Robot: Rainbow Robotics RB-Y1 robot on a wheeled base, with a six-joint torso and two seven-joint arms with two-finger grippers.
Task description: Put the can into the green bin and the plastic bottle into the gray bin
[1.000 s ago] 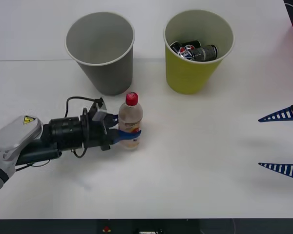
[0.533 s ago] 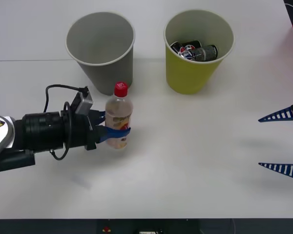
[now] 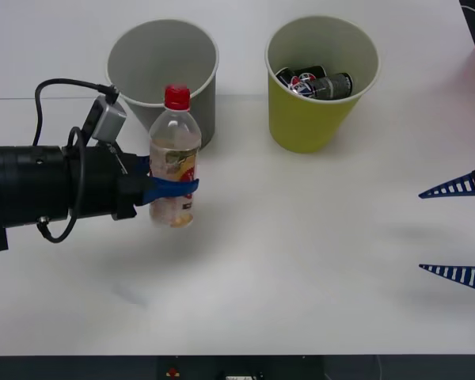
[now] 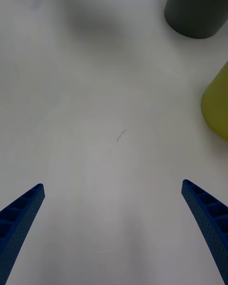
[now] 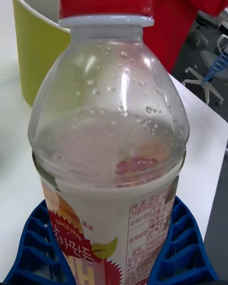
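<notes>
The left end effector [image 3: 172, 188] reaches in from the left side of the white bench [image 3: 301, 261], its blue ribbed fingers [image 5: 183, 251] closed around the labelled middle of the plastic bottle [image 3: 174, 168]. The bottle stands upright in that grip, red cap on top, raised clear of the bench surface and just in front of the gray bin [image 3: 166, 95], with its cap overlapping the bin's near wall in the front view. To the right of the gray bin stands the green bin [image 3: 313, 119], with dark cans [image 3: 317, 83] lying inside it. Farther right, at the bench's right edge, the right end effector [image 3: 455, 229] hovers with its fingers spread wide apart, holding nothing.
</notes>
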